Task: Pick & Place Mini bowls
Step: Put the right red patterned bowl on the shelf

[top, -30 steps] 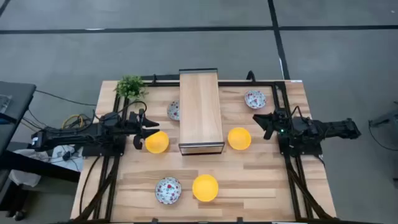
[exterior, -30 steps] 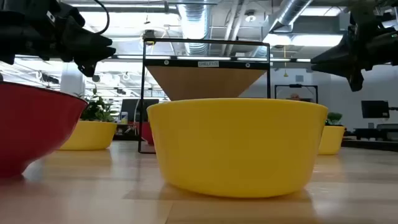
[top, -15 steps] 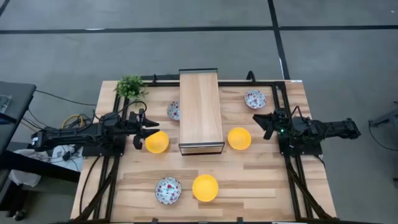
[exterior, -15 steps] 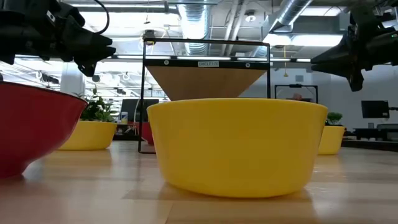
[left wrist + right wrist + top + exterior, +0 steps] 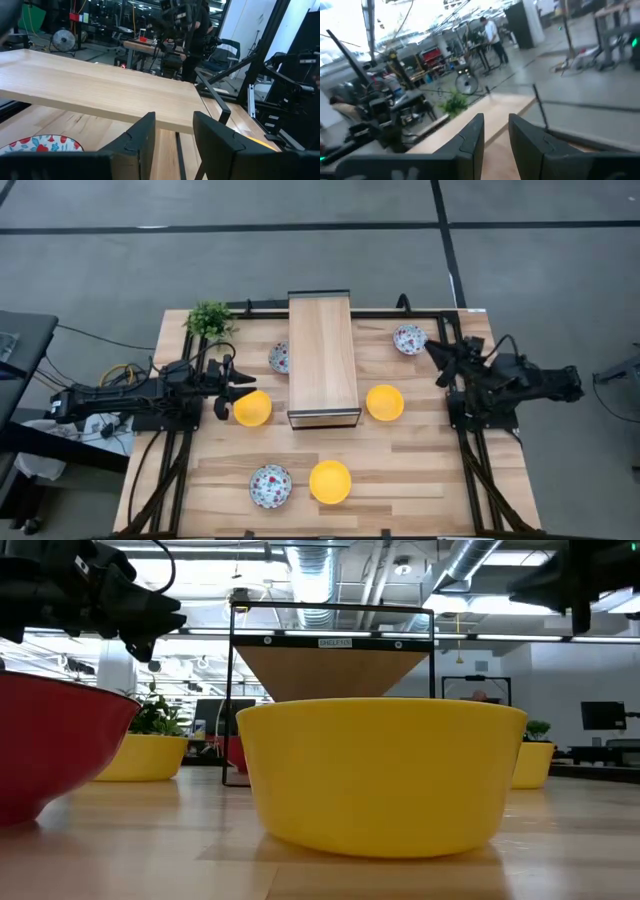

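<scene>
Three yellow mini bowls [image 5: 252,408] [image 5: 385,402] [image 5: 330,481] and three floral mini bowls [image 5: 280,358] [image 5: 410,339] [image 5: 270,485] rest on their bases on the wooden table. A raised wooden shelf [image 5: 323,360] stands in the middle. My left gripper [image 5: 238,388] hovers open beside the left yellow bowl, above the table, touching nothing; its wrist view shows the shelf [image 5: 100,92] and a floral bowl [image 5: 42,142] ahead. My right gripper [image 5: 433,350] is open and empty, raised near the far right floral bowl, pointing toward the far left.
A small green potted plant [image 5: 209,320] stands at the far left corner. The shelf's black frame [image 5: 232,690] rises between the two arms. Bare table lies at the near right [image 5: 430,470]. The near yellow bowl [image 5: 380,775] fills the low view.
My right gripper has swung toward the table's far edge, to beside the far right floral bowl, and has risen and turned toward the far left. Its fingers stay as they were. The bowls have not moved.
</scene>
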Controlling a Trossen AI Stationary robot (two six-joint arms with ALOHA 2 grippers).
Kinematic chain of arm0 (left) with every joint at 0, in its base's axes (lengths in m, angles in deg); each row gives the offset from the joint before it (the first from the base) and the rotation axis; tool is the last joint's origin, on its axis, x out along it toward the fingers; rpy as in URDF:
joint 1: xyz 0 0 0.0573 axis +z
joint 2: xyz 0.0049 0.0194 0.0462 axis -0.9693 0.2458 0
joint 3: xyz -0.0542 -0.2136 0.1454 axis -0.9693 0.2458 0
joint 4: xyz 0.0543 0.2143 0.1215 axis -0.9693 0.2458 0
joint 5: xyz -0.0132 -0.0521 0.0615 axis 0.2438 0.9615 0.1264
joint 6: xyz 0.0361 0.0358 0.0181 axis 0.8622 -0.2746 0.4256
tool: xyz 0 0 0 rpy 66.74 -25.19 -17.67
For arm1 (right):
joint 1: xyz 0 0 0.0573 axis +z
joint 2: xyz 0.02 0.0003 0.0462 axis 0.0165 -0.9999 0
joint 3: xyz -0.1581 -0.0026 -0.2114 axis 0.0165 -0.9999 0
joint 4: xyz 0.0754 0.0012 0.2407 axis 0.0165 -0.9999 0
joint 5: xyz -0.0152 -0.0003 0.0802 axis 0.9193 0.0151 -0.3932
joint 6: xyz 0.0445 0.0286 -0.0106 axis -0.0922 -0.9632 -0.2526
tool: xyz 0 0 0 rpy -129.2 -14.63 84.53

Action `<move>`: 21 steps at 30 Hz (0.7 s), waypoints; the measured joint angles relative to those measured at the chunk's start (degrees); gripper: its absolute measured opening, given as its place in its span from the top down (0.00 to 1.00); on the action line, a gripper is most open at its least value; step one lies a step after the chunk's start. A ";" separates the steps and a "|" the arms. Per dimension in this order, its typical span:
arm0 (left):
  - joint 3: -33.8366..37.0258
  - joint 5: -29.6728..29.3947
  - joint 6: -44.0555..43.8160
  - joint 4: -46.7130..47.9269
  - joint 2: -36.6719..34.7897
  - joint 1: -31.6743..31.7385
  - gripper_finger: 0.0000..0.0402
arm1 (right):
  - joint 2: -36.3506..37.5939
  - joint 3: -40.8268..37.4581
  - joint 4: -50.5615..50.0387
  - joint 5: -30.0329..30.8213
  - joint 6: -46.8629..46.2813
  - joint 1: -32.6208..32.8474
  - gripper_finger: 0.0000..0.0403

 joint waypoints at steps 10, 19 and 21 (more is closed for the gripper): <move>0.00 0.00 0.00 -2.19 0.02 0.00 0.67 | -17.86 19.06 -25.74 9.25 -12.55 -0.37 0.80; 0.04 0.00 -0.02 -5.55 0.01 -0.01 0.67 | -35.40 35.13 -55.54 1.09 -37.78 -12.20 0.80; 0.02 0.00 -0.02 -5.71 0.00 -0.02 0.67 | -38.28 37.16 -60.50 -3.18 -41.14 -16.46 0.80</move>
